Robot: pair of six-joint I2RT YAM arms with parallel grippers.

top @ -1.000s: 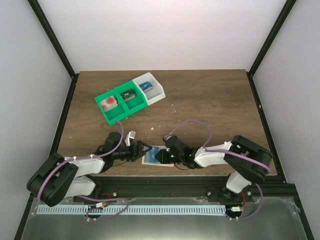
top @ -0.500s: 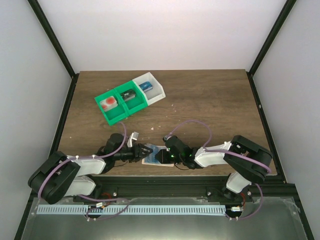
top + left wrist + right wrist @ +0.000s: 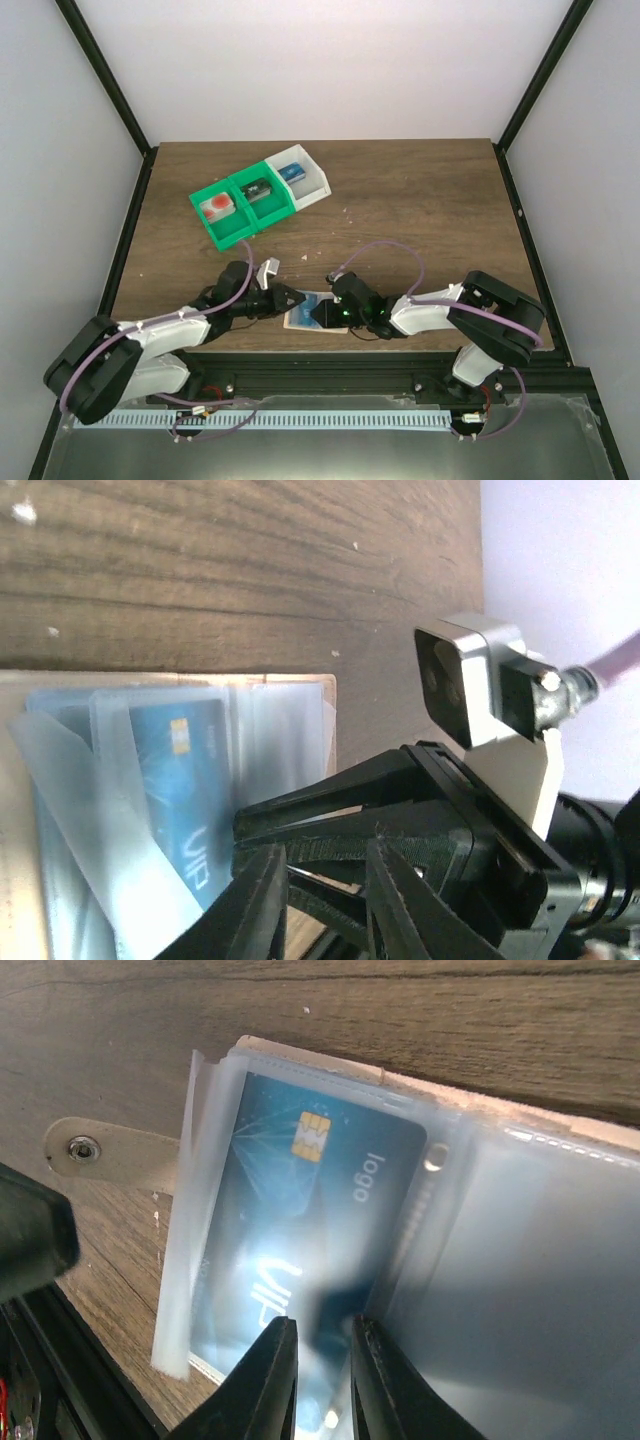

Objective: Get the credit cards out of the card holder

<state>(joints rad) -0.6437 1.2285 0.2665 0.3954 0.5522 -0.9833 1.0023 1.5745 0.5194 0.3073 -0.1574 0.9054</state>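
The card holder (image 3: 304,312) lies open near the front edge of the table (image 3: 420,200), a blue card (image 3: 300,1210) in its clear sleeve, which the right gripper (image 3: 318,1355) pinches narrowly, while the left gripper (image 3: 325,885) is narrowed beside it, its grip unclear.

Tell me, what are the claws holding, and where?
The right claw pinches the card holder by a clear pocket's edge. Whether the left claw grips anything can't be told.

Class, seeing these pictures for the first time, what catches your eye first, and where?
The open card holder lies at the table's near edge, between the left gripper and right gripper. A blue credit card shows through its clear sleeve. Green and white bins sit far left.
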